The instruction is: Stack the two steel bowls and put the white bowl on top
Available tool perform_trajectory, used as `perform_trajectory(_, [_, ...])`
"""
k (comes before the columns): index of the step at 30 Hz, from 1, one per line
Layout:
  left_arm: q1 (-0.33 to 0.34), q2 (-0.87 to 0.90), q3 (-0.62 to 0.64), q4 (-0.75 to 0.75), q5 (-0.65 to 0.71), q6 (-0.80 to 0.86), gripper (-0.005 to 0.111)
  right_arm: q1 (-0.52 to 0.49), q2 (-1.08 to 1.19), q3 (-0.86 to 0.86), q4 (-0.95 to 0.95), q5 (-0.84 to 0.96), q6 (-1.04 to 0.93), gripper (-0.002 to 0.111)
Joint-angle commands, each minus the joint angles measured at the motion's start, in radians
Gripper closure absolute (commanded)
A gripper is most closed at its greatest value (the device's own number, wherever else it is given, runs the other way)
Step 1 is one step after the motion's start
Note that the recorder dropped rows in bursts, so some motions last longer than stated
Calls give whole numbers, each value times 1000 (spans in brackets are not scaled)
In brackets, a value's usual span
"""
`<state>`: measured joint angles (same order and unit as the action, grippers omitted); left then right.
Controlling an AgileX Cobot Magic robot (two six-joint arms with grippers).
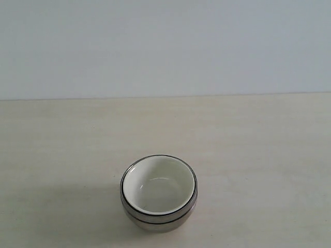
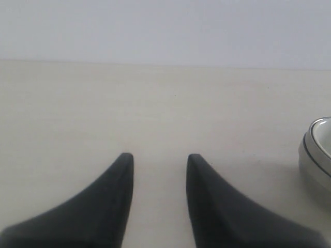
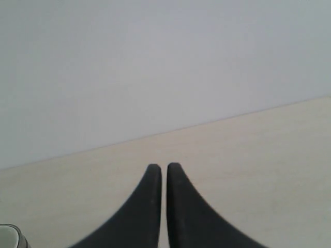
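Table point(image 1: 258, 155) of pale wood colour fills the lower part of every view, and a plain grey-blue wall point(image 1: 165, 46) stands behind it.

The left gripper point(image 2: 159, 160) is held well above the table and points toward the wall. Its two dark fingers point(image 2: 121, 196) stand clearly apart, with bare table between them, and they hold nothing. The stack of bowls is just off to one side of it, at the border of the left wrist view, not touching the fingers.

The right gripper point(image 3: 163, 168) also points across the table toward the wall, and the table edge runs slanted in its view. Its fingers point(image 3: 147, 206) are closed together, with only a thin slit between them and nothing gripped. A small part of the stack shows in a corner of this view, away from the fingertips.

The bowls stand upright as one stack near the front of the table. The two steel bowls point(image 1: 160, 223) are nested, shiny, their rims separated by a dark line. The white bowl point(image 1: 158, 188) sits inside the upper one, glossy, plain and empty.

Count: two steel bowls, one white bowl, two grippers.
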<state>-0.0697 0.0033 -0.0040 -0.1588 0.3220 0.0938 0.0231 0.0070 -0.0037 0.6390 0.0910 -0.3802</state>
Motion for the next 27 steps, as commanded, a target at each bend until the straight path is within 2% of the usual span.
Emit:
perform_trajectory(1, [3, -3, 4, -1, -7, 3, 74, -2, -7, 4, -5, -1, 1, 108])
perform_trajectory(15, [3, -3, 4, -1, -7, 3, 74, -2, -7, 4, -16, -1, 0, 108])
perform_trajectory(18, [3, -3, 4, -1, -7, 3, 74, -2, -7, 4, -168, 1, 0, 108])
perform_trajectory(21, [3, -3, 4, -1, -7, 3, 74, -2, -7, 4, -463, 28, 0, 108])
perform_trajectory(23, [3, -3, 4, -1, -7, 3, 74, -2, -7, 4, -588, 53, 0, 108])
perform_trajectory(27, [3, -3, 4, -1, -7, 3, 74, -2, -7, 4, -599, 95, 5, 108])
